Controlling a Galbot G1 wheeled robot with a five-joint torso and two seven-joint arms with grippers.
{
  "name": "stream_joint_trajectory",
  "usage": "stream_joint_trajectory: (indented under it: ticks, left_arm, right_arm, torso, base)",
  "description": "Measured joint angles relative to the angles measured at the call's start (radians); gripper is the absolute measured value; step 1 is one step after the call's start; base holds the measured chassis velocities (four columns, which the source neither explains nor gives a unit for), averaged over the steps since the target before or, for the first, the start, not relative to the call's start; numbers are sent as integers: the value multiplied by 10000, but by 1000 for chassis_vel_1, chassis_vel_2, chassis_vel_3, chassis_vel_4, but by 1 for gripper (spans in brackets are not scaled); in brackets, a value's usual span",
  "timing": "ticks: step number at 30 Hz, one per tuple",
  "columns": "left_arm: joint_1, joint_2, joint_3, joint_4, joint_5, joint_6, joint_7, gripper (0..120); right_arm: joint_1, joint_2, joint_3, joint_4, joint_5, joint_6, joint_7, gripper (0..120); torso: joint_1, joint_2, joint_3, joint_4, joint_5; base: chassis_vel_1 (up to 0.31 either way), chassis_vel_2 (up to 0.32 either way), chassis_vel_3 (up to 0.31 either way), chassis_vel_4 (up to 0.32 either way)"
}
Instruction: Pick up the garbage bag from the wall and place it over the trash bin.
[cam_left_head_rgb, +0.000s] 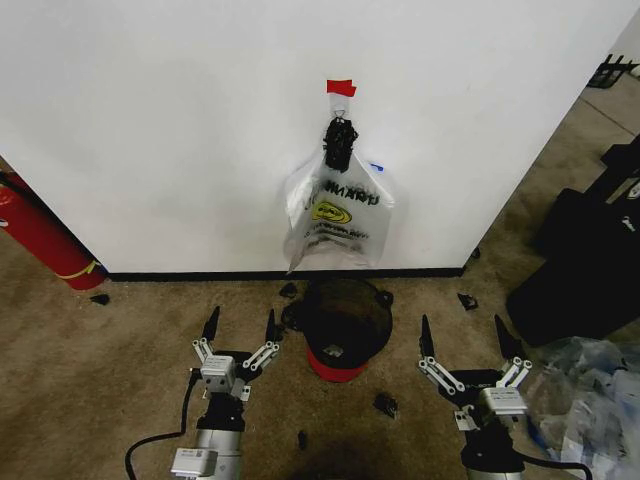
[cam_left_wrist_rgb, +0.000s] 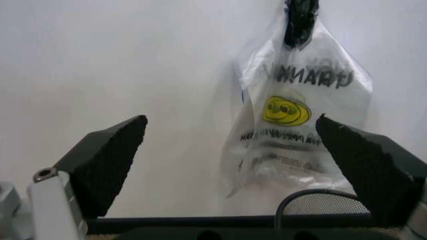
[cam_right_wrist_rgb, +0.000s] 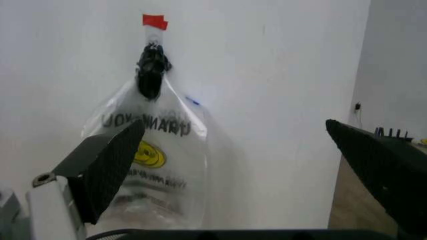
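Well above the carpet I'm holding the left gripper (cam_left_head_rgb: 240, 328) and right gripper (cam_left_head_rgb: 468, 338), both spread wide and empty, flanking the trash bin (cam_left_head_rgb: 338, 330) at the wall's foot, aiming to pinch the garbage bag (cam_left_head_rgb: 338, 212) hanging above near its black knot (cam_left_head_rgb: 339, 143).

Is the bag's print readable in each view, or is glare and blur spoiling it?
Head view: the garbage bag is small, its print faint but not glared out. Left wrist view: smiley and lettering are clear; the left pincer fingers frame it. Right wrist view: the print is legible, partly hidden behind a right pincer finger.
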Motion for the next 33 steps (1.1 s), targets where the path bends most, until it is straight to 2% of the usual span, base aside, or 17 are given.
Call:
stream_joint_trajectory:
  ticks: [7, 11, 14, 16, 18, 21, 27, 28, 32, 33]
  left_arm:
    - [-7, 64, -35, 25, -30, -7, -12, 100]
    - [19, 109, -115, 6, -28, -8, -20, 100]
    - [-48, 118, -51, 8, 13, 64, -23, 100]
    - [-100, 138, -6, 33, 16, 95, -19, 100]
    - [-271, 260, 143, 167, 22, 197, 21, 100]
    - [-149, 226, 125, 195, 79, 204, 49, 100]
    - [143, -58, -232, 67, 117, 197, 44, 100]
    - [208, -114, -321, 19, 121, 184, 40, 100]
    - [342, -209, -546, -95, 135, 128, 37, 100]
    - [377, -228, -630, -133, 137, 109, 39, 100]
  right_arm:
    - [287, 0, 103, -177, 374, -223, -205, 100]
    - [1015, -156, 432, -550, 1425, -809, -562, 100]
    - [1500, -759, 745, -814, 3009, -1309, -1008, 100]
    - [1564, -882, 824, -870, 3351, -1360, -1159, 100]
    - [1814, -1257, 1120, -1104, 4302, -1493, -1729, 100]
    - [2658, -2025, 1196, -1627, 5039, -1883, -2214, 100]
    - [4621, -3009, 635, -2450, 6193, -2706, -2298, 100]
    - [5011, -3163, 471, -2643, 6428, -2840, -2298, 100]
    - [5746, -3443, 127, -2970, 6911, -3091, -2243, 100]
    - [6064, -3554, -40, -3110, 7078, -3186, -2214, 100]
  torso:
    - [0, 0, 0, 0, -1]
    - [0, 0, 0, 1, 0]
    - [0, 0, 0, 4, 2]
    - [0, 0, 0, 3, 2]
    - [0, 0, 0, -9, -2]
    - [0, 0, 0, 2, 4]
    - [0, -1, 1, 5, 1]
    - [1, -1, 1, -1, 0]
    - [0, -1, 1, 3, 2]
    - [1, -1, 1, -5, 0]
  base:
    - [0, 0, 0, 0]
    - [0, 0, 0, 0]
    - [0, 0, 0, 0]
    - [0, 0, 0, 0]
    - [0, 0, 0, 0]
    - [0, 0, 0, 0]
    - [0, 0, 0, 0]
    - [0, 0, 0, 0]
    - [0, 0, 0, 0]
    - [0, 0, 0, 0]
